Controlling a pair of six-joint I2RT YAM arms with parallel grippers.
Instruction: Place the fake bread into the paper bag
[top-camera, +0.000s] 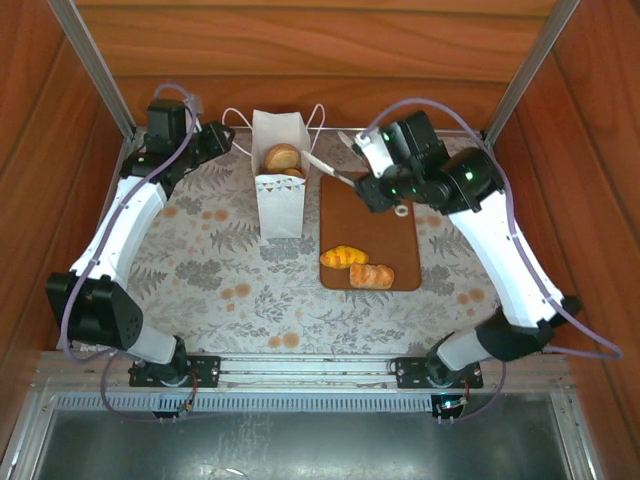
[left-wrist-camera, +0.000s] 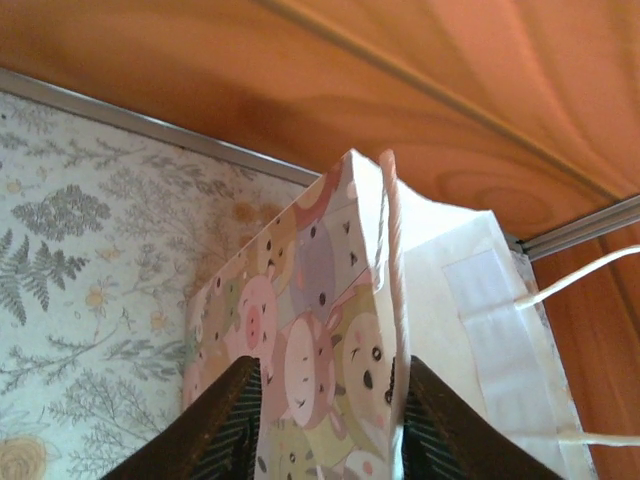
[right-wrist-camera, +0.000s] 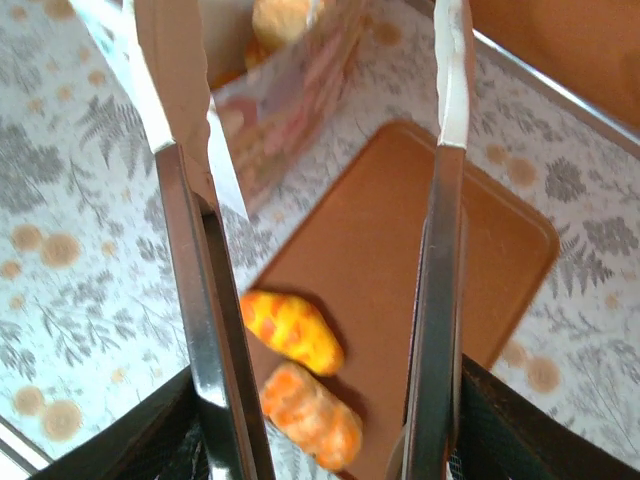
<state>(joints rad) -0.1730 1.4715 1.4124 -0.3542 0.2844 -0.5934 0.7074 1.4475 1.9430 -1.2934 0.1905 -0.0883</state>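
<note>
The white paper bag (top-camera: 280, 195) stands upright on the patterned mat with a golden bun (top-camera: 283, 156) showing in its open top. On the brown tray (top-camera: 375, 215) lie a yellow croissant (top-camera: 344, 256) and an orange roll (top-camera: 371, 275). My left gripper (top-camera: 222, 140) is at the bag's far left side, its jaws (left-wrist-camera: 330, 375) open around the bag's left cord handle. My right gripper (top-camera: 378, 190) holds metal tongs (right-wrist-camera: 440, 250) with white tips. The tongs spread behind the croissant (right-wrist-camera: 293, 330) and the roll (right-wrist-camera: 312, 415).
Wooden walls and a metal frame rail (left-wrist-camera: 150, 125) enclose the mat close behind the bag. The bag's thin cord handles (top-camera: 235, 125) stick out at the sides. The tong tips (top-camera: 345, 165) reach toward the bag's right edge.
</note>
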